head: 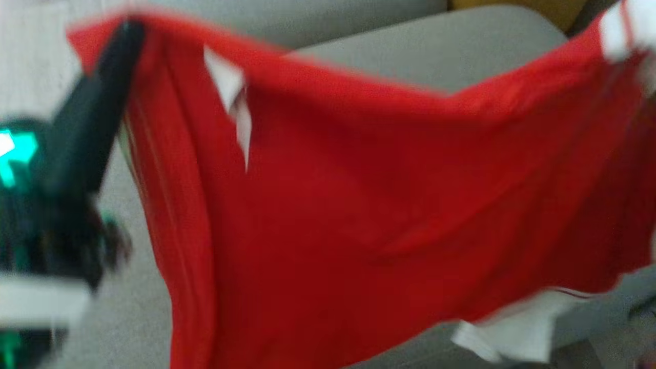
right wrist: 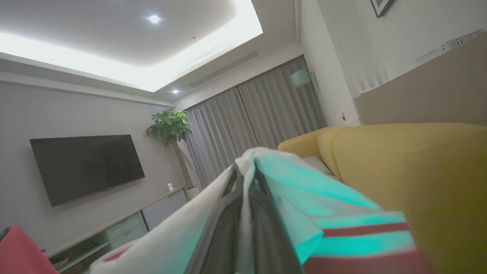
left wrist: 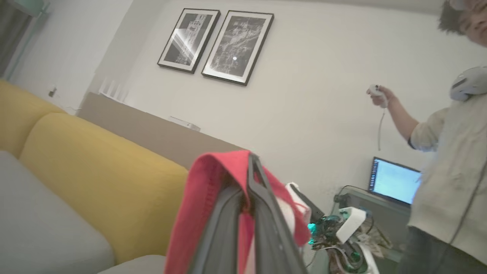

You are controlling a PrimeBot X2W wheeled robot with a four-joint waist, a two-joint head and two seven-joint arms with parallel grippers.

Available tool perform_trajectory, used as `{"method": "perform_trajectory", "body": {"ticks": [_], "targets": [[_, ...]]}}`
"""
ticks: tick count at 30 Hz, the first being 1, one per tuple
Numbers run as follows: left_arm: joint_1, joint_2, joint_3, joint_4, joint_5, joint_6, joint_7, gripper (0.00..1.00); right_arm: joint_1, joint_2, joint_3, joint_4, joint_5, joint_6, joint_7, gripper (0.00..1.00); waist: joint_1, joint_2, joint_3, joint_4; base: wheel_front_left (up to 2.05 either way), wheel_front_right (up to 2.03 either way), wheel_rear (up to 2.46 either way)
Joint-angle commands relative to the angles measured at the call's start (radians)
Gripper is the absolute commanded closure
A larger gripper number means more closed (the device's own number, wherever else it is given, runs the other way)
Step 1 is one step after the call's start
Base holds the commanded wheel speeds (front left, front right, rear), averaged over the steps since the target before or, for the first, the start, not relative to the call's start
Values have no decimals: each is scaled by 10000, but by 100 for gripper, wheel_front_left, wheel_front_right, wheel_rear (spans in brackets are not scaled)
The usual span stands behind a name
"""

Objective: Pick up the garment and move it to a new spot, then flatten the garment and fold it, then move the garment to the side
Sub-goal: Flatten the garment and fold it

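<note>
The garment (head: 359,205) is red with white trim and hangs spread out in the air across the head view, which is blurred. My left gripper (head: 130,31) is shut on its upper left corner. In the left wrist view the dark fingers (left wrist: 262,213) pinch a fold of red cloth (left wrist: 205,182) at their tips. My right gripper (right wrist: 245,179) is shut on the white, red-striped edge of the garment (right wrist: 323,213), tinted teal by the wrist light. In the head view that held end reaches the upper right corner (head: 615,36).
A grey sofa seat (head: 435,51) lies behind and below the garment, with yellow back cushions (left wrist: 95,163). A person (left wrist: 449,171) holding a controller stands by a laptop (left wrist: 393,180). A wall TV (right wrist: 85,165) and a plant (right wrist: 169,125) are across the room.
</note>
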Motion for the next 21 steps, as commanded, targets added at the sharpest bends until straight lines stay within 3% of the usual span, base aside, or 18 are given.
{"method": "perform_trajectory", "body": {"ticks": [1,4,7,10,13,14,17,21], "targets": [[-1436,473,375,372,197,232,347,100,-1143,-86,162,145,-307,77,289,100,0,0,923,50,0,0,0],[-3374,458,14,1755,697,518,840,100,-2635,74,120,1127,-850,77,523,100,0,0,2079,185,0,0,0],[-5423,224,-367,3512,1269,529,1087,100,-4275,224,171,2261,-1514,77,487,100,0,0,3365,307,0,0,0],[-7365,110,-848,5435,2236,148,1099,100,-5950,341,405,3446,-2298,77,-75,100,0,0,4353,353,0,0,0],[-9245,-440,-1123,7270,3042,-294,525,100,-7598,401,472,4602,-2976,77,-934,100,0,0,5118,467,0,0,0],[-9245,-440,-1123,7270,3042,-294,525,100,-7598,401,472,4602,-2976,77,-934,100,0,0,5118,467,0,0,0],[-11017,-1235,-1107,8899,3496,-527,-345,100,-9032,355,322,5518,-3411,77,-1609,100,0,0,5899,608,0,0,0],[-12356,-1641,-1554,10847,4601,-1140,-1613,100,-9778,268,288,6309,-3538,77,-2281,100,0,0,6489,730,0,0,0]]}}
